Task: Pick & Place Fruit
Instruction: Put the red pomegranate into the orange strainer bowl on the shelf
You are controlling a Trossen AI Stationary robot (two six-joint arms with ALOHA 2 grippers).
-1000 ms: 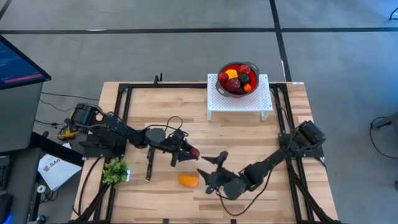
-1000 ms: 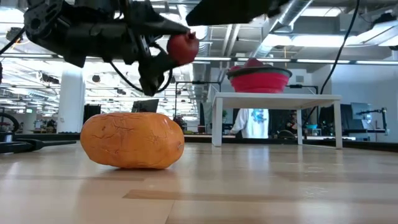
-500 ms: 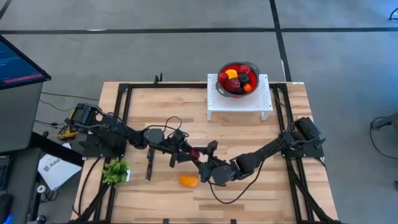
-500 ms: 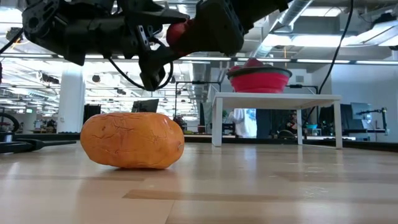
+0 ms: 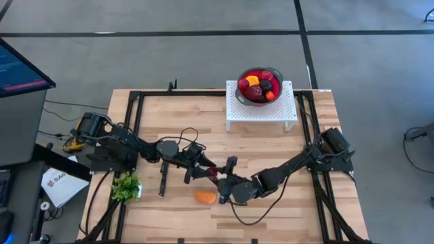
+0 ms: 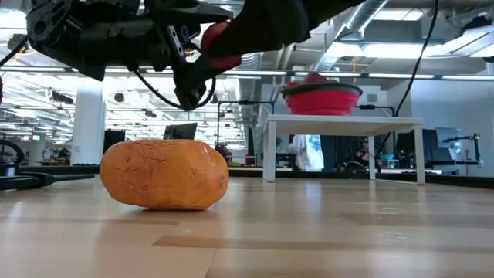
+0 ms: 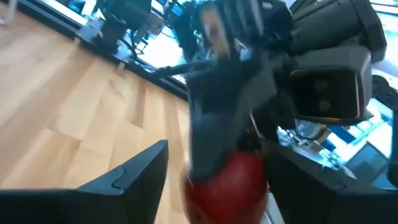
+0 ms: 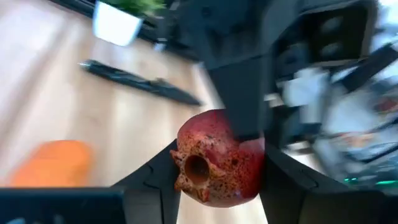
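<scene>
A red pomegranate-like fruit hangs in the air over the table's middle, between both grippers. My right gripper reaches in from the right and is shut on it. My left gripper comes from the left, fingers level and spread on either side of the same fruit. An orange fruit lies on its side on the table just nearer, large in the low view. Several more fruits fill the red bowl. My right gripper pinches the red fruit's two opposite sides between its two fingers, coming nearly level from the table's right. The fruit's crown end faces back toward the wrist. It is lifted clear of the table. My left gripper has one finger lying against the fruit's top; a gap shows beside the other finger.
The red bowl sits on a white stand at the far edge. A black-handled knife and a leafy green bunch lie at the left near side. Bare wood lies in front of and behind the arms.
My right gripper has swung toward the table's left, to the red fruit held up by my left gripper, and its wide fingers have shut round the fruit. The fruit has stayed in the air at the same spot.
</scene>
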